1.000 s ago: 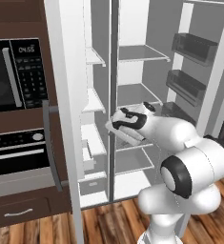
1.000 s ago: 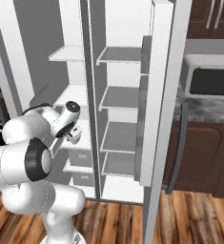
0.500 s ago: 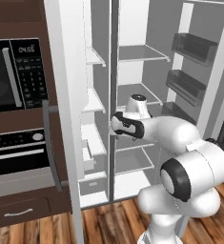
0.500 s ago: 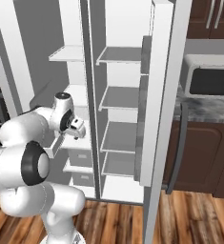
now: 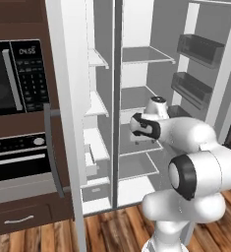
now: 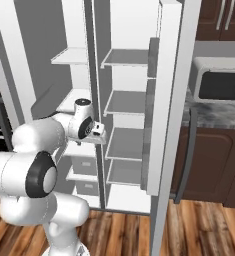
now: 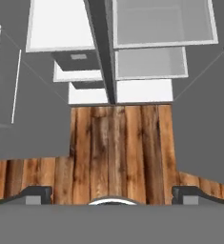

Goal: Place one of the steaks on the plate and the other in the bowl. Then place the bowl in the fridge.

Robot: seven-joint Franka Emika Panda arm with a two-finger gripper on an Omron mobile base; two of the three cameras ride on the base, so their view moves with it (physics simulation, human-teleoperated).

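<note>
there, the light-grey fridge [image 5: 136, 98] stands open, white shelves bare.

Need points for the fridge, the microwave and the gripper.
fridge [image 5: 141, 55], left base view, upper shelf.
microwave [image 5: 9, 78], left base view, door glass.
gripper [image 7: 111, 193], hand view, midway between the fingertips.

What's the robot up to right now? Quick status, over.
Gripper open, empty, pointing at the floor. Fridge doors wide open, visible shelves bare. Nothing blocking.
</note>
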